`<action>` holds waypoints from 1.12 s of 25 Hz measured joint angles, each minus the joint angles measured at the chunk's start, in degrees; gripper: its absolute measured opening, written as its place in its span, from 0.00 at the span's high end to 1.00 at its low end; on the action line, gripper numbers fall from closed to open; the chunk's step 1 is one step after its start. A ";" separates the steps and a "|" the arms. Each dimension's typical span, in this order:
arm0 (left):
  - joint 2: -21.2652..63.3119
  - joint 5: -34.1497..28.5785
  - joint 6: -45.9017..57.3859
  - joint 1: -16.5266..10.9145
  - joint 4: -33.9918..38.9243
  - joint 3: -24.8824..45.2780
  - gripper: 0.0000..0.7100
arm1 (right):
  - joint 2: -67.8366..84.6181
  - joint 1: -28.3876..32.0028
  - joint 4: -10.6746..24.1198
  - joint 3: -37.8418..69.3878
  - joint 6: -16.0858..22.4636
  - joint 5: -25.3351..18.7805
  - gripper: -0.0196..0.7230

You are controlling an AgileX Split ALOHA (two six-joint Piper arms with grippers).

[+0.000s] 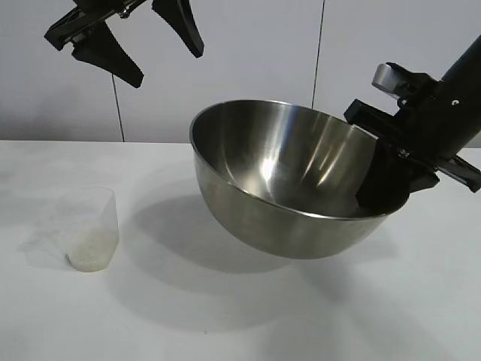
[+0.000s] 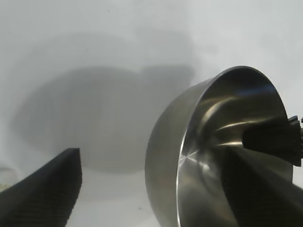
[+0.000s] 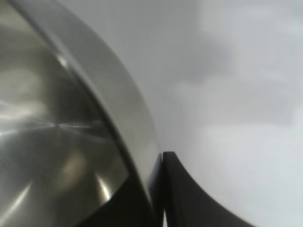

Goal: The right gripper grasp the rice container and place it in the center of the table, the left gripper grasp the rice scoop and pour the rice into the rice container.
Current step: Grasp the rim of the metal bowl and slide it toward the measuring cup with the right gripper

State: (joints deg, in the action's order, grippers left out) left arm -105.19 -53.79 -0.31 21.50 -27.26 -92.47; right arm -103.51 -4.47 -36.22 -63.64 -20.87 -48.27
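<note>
Pinching the rim, the right gripper [image 1: 394, 177] holds the bowl [image 1: 289, 188] tilted off the table [image 1: 225, 316]; slick, stiff steel, likely to swing; left gripper [image 1: 139, 41] wide open, empty.

This looks like a robotics lab test bench rather than a kitchen. A plain white table [image 1: 248, 323] stands against bare pale wall panels [image 1: 255, 53] with dark seams, and two black robot arms reach over it. The only kitchenware is a steel bowl [image 1: 263, 218] and a plastic measuring cup [image 1: 90, 226].
</note>
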 joint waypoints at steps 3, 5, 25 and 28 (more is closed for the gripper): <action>0.00 0.06 0.00 0.00 0.00 0.00 0.17 | 0.00 -2.56 0.00 0.00 0.66 0.94 0.95; 0.00 0.31 0.31 0.00 0.00 0.00 0.17 | -0.05 -4.73 -0.05 0.00 1.64 2.10 0.95; 0.00 0.69 0.31 0.00 0.00 0.00 0.17 | -7.37 -9.20 -0.80 0.00 4.78 8.54 0.73; 0.00 0.69 0.31 0.00 0.00 0.00 0.17 | -7.37 -9.25 -1.27 0.00 6.09 8.60 0.52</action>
State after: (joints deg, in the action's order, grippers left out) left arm -105.19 -53.10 0.00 21.50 -27.26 -92.47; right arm -110.88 -13.72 -37.49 -63.64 -14.78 -39.66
